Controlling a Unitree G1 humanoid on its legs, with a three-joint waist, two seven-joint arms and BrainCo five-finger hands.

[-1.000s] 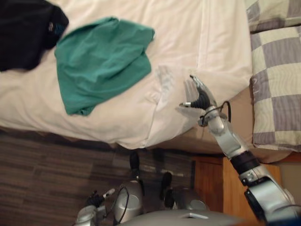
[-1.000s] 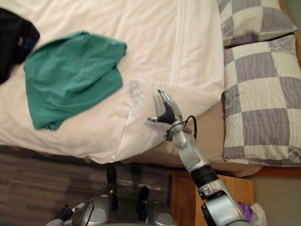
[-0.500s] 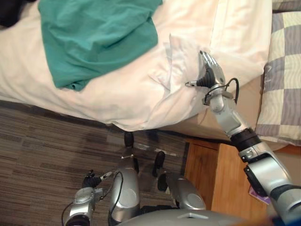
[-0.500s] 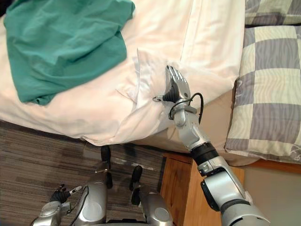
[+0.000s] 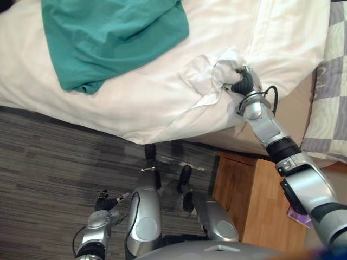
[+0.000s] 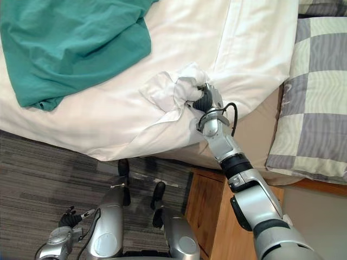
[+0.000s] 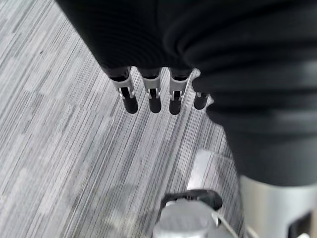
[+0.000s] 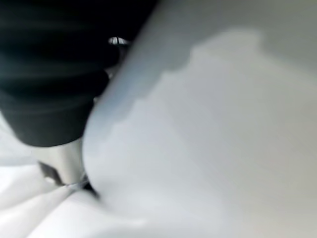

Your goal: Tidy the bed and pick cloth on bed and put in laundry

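A green cloth [image 5: 114, 32] lies crumpled on the white duvet [image 5: 135, 103], towards the bed's left part. My right hand [image 5: 242, 84] is at the duvet's folded edge near the bed's near side. Its fingers are curled into a bunched-up wad of white duvet [image 6: 173, 89] that stands up around them. The right wrist view has white fabric [image 8: 208, 148] pressed close against the hand's dark cover. My left hand [image 5: 105, 201] hangs low over the floor, away from the bed, with its fingers [image 7: 151, 96] straight and nothing in it.
Checked grey-and-cream pillows [image 6: 320, 92] lie at the bed's right end, on a tan sheet [image 6: 271, 130]. A wooden nightstand [image 5: 265, 200] stands by the bed under my right arm. Grey striped carpet [image 5: 49, 162] runs along the bed's near side.
My right hand was held open above the duvet; it has now curled round a fold, bunching it up. The camera has tipped down and left.
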